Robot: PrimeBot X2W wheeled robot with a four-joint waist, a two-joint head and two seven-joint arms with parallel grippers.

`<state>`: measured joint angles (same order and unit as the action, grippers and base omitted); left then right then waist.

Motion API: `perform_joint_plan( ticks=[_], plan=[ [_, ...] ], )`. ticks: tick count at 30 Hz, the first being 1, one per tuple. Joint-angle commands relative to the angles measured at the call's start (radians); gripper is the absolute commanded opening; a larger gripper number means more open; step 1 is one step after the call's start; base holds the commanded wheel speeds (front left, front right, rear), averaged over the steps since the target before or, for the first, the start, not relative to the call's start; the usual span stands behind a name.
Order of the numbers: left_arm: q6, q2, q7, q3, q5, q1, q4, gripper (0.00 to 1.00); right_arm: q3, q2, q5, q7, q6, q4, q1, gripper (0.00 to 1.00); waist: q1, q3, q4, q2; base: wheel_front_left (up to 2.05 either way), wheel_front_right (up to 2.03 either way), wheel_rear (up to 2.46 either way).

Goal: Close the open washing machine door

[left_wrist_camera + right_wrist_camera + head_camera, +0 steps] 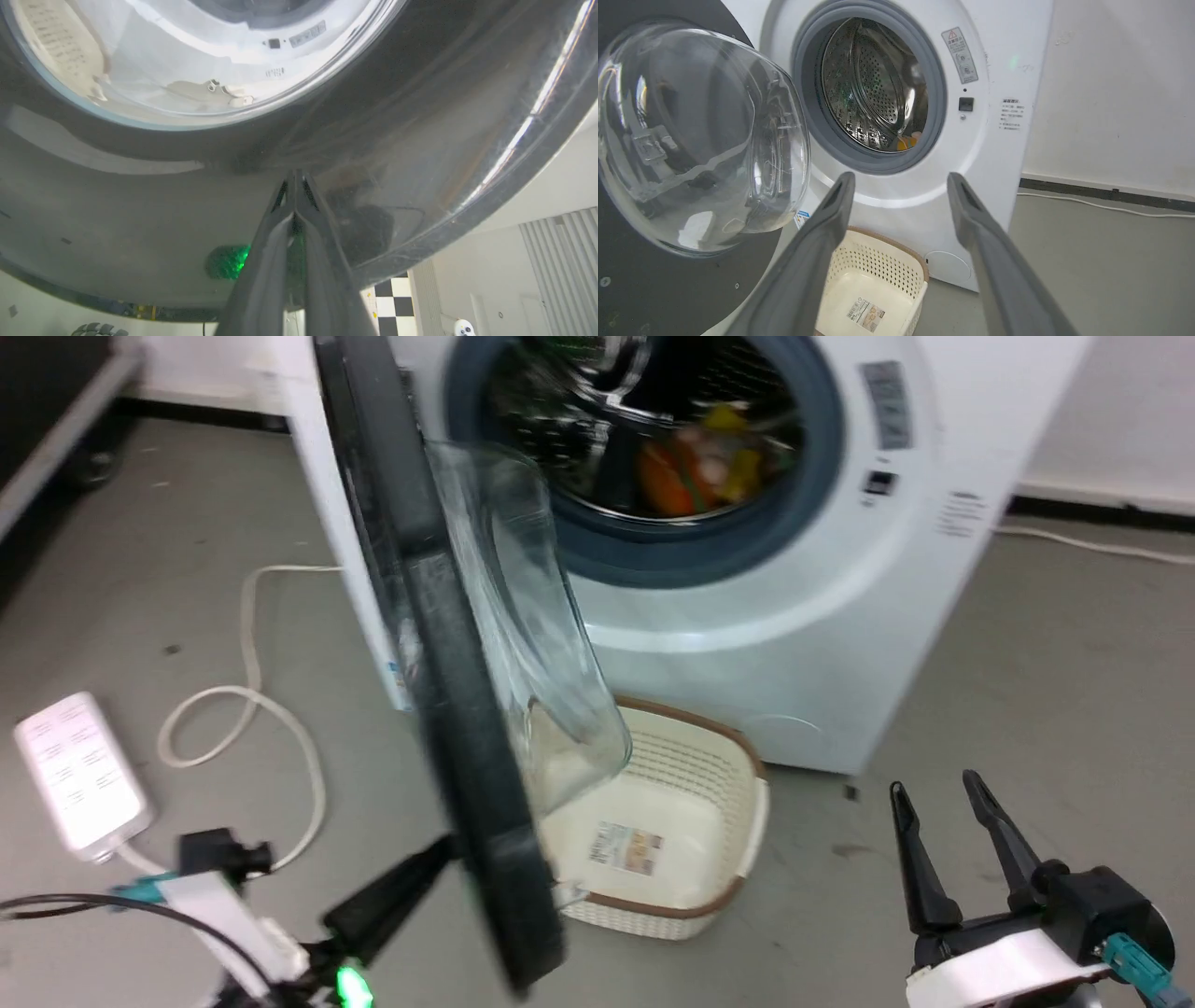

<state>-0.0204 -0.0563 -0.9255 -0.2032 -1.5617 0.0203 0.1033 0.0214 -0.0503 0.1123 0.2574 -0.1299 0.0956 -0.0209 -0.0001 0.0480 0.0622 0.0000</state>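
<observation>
We press our left tool (pixel 294 175), fingers shut together, on the large round black-rimmed glass door (pixel 457 709), standing half open before the white front-loading washing machine (pixel 794 644). Our right tool (pixel 934 782) is open and empty. We judge half the swing is left.

Warning triangle on sticker (pixel 960 55), washing machine (pixel 994 154) front, lettering unreadable

Bare laundry corner, lab-like: washing machine (pixel 999 163), cream basket (pixel 672 756), power strip (pixel 79 775), loose cable (pixel 247 616) on grey floor (pixel 1027 691).
</observation>
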Motion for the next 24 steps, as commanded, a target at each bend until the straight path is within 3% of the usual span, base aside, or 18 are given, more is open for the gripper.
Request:
perform_joint_plan(
  ticks=[1,2,5,6,13,18,24],
  plan=[
    [0.016,0.006,0.036,0.061,-0.023,-0.015,0.0,0.0,-0.006,0.0,-0.006,0.004,-0.001,-0.002,0.003,1.0,0.0001,0.031,-0.09,0.0,0.0,0.0,0.0],
    [0.016,0.006,0.036,0.061,-0.023,-0.015,0.0,0.0,-0.006,0.0,-0.006,0.004,-0.001,-0.002,0.003,1.0,0.0001,0.031,-0.09,0.0,0.0,0.0,0.0],
    [0.04,0.006,0.104,0.15,-0.052,-0.006,-0.021,0.0,0.0,0.0,-0.005,0.004,-0.001,-0.003,-0.002,1.0,0.0001,0.067,-0.187,0.0,0.0,0.0,0.0],
    [0.04,0.006,0.104,0.15,-0.052,-0.006,-0.021,0.0,0.0,0.0,-0.005,0.004,-0.001,-0.003,-0.002,1.0,0.0001,0.067,-0.187,0.0,0.0,0.0,0.0],
    [0.077,0.006,0.227,0.265,-0.084,0.081,-0.077,0.0,0.005,0.0,0.011,0.004,-0.001,-0.011,-0.021,1.0,0.0001,0.139,-0.352,0.0,0.0,0.0,0.0],
    [0.079,0.006,0.351,0.278,-0.105,0.186,-0.151,0.0,0.014,0.0,0.037,0.004,-0.001,-0.015,-0.028,1.0,0.0001,0.186,-0.464,0.0,0.0,0.0,0.0],
    [0.062,0.006,0.541,0.218,-0.11,0.358,-0.262,0.0,0.029,0.0,0.082,0.004,-0.001,-0.015,-0.03,1.0,0.0001,0.242,-0.574,0.0,0.0,0.0,0.0]
  ],
)
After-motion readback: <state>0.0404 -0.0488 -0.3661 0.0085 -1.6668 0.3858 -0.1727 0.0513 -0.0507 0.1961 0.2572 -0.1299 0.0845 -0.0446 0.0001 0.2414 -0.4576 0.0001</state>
